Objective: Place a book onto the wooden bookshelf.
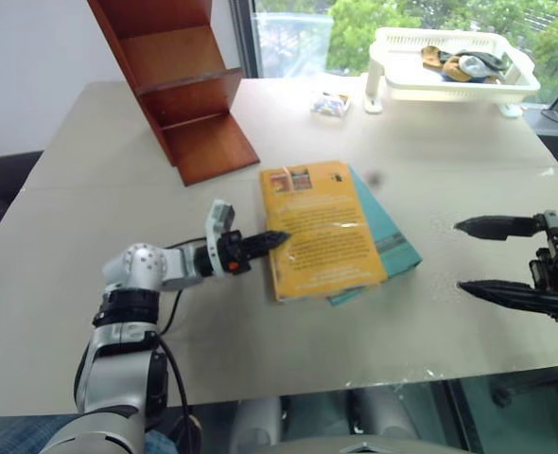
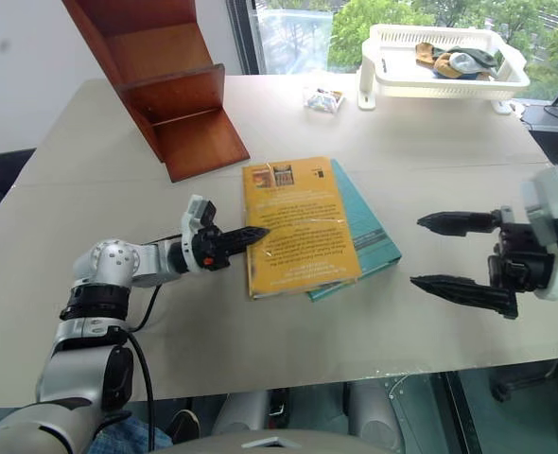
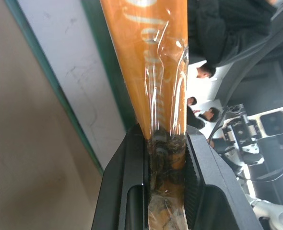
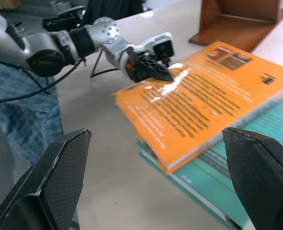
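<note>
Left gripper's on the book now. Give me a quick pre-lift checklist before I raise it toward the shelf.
1. Left gripper closed on the book: ok, fingers clamp its near-left edge, as the left wrist view shows.
2. Grip depth: not ok, only the edge is pinched; a thick book may sag or slip.
3. Right gripper ready to support: ok, open, apart from the book on its right side.
4. Teal book underneath free: cannot tell whether it will drag along.
5. Wooden bookshelf open to receive: ok, its visible steps are bare.

Glossy plastic wraps the book point(image 1: 322, 227); the wooden bookshelf point(image 1: 186, 90) looks polished.
</note>
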Controlling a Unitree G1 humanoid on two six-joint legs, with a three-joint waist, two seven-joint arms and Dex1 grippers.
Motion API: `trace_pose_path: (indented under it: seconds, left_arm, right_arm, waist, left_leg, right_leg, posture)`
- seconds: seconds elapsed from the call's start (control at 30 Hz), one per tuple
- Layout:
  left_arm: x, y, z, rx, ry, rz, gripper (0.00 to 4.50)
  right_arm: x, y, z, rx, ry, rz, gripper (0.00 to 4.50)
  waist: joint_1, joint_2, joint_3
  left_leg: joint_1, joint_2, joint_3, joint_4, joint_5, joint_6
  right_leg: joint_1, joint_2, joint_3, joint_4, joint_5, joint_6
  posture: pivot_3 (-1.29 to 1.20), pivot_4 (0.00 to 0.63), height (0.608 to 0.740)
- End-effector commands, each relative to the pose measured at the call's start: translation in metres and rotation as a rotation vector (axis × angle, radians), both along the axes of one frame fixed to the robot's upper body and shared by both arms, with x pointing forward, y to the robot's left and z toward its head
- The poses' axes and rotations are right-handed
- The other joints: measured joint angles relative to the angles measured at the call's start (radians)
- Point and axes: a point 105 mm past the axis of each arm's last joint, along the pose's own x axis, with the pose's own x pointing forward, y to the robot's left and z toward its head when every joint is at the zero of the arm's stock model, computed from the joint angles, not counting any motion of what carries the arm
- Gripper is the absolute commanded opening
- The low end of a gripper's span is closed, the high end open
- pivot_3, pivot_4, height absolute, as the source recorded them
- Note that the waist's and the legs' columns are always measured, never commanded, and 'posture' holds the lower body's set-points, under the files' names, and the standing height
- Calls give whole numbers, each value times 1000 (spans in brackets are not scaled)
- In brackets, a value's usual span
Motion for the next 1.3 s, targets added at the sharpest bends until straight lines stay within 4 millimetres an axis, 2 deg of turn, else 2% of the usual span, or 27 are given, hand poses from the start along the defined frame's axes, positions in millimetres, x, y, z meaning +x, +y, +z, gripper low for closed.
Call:
trace_pose_path:
  seconds: [0.03, 0.13, 0.27, 0.37, 0.47, 0.6, 0.7, 0.8, 0.87, 1.03, 1.17, 1.3]
  left_arm:
    - [-2, 6, 32, -34, -118, -2, 369]
    - [4, 9, 55, 21, -226, 16, 369]
    - [5, 3, 103, 119, -479, -12, 369]
    - [2, -12, 140, 180, -715, -51, 369]
    - [2, -30, 180, 201, -960, -50, 369]
    - [10, -50, 212, 446, -1312, -17, 369]
    - [6, -55, 241, 469, -1466, -7, 369]
    - [17, -47, 246, 675, -1595, -8, 369]
    - [21, -42, 253, 782, -1661, -14, 369]
    - [25, -30, 269, 1022, -1800, -24, 369]
    - [30, -25, 293, 1361, -1980, 39, 369]
    - [23, -42, 305, 1364, -2071, 13, 369]
  right_arm:
    - [-3, -15, 26, 83, -42, -11, 4500]
    - [-1, -34, 42, 183, -11, -30, 4500]
    - [6, -65, 55, 344, -1, -81, 4500]
    - [16, -81, 54, 412, -1, -121, 4500]
    - [24, -88, 49, 437, 4, -142, 4500]
    - [29, -100, 52, 493, -20, -155, 4500]
    - [31, -120, 58, 581, -25, -171, 4500]
    - [28, -146, 73, 719, -57, -170, 4500]
    - [28, -153, 78, 730, -78, -162, 4500]
    - [34, -150, 80, 678, -70, -130, 4500]
    - [43, -149, 77, 667, -66, -142, 4500]
    - [47, -148, 76, 671, -66, -145, 4500]
  waist:
    - [0, 0, 0]
    - [2, -1, 1]
    - [2, -3, 2]
    - [5, -3, 2]
    - [6, -3, 2]
    - [6, -2, 3]
    - [1, -1, 3]
    - [-1, 0, 4]
    - [-1, 4, 6]
    - [-3, 6, 7]
    - [-1, 6, 8]
    - [7, 6, 9]
  left_leg:
    - [0, 0, 0, 0, 0, 0]
    - [0, 0, 0, 0, 0, 0]
    - [0, 0, -1, 0, 0, 0]
    - [0, -1, 0, 0, 0, 0]
    - [-1, -1, 1, 0, 0, 0]
    - [-1, 0, 2, 0, 3, -4]
    - [-1, 0, 6, -1, 3, -4]
    - [-1, 0, 8, -1, 3, -4]
    - [0, 0, 10, -3, 3, -4]
    - [-1, 1, 11, -4, 3, -4]
    - [-2, 1, 12, -3, 2, -4]
    - [-3, 1, 12, -3, 2, -4]
  right_leg:
    - [0, 0, 0, 0, 0, 0]
    - [0, 0, 0, 0, 0, 0]
    - [0, 0, -1, 0, 0, 0]
    - [0, 0, 0, -1, 0, 0]
    - [0, 0, 0, -1, 0, 0]
    - [0, 1, 1, -3, 0, 0]
    - [0, 2, 2, -4, 0, 0]
    - [0, 2, 2, -6, 0, 0]
    - [0, 2, 3, -7, 0, 0]
    - [-1, 2, 5, -8, 0, 0]
    - [-3, 2, 5, -8, 0, 1]
    - [-3, 2, 4, -8, 0, 1]
  posture:
    - [0, 150, 740]
    - [0, 150, 740]
    - [0, 150, 740]
    - [0, 150, 740]
    - [0, 150, 740]
    - [0, 150, 740]
    - [0, 150, 740]
    - [0, 150, 740]
    - [0, 150, 740]
    - [0, 150, 740]
    - [0, 150, 740]
    - [0, 150, 740]
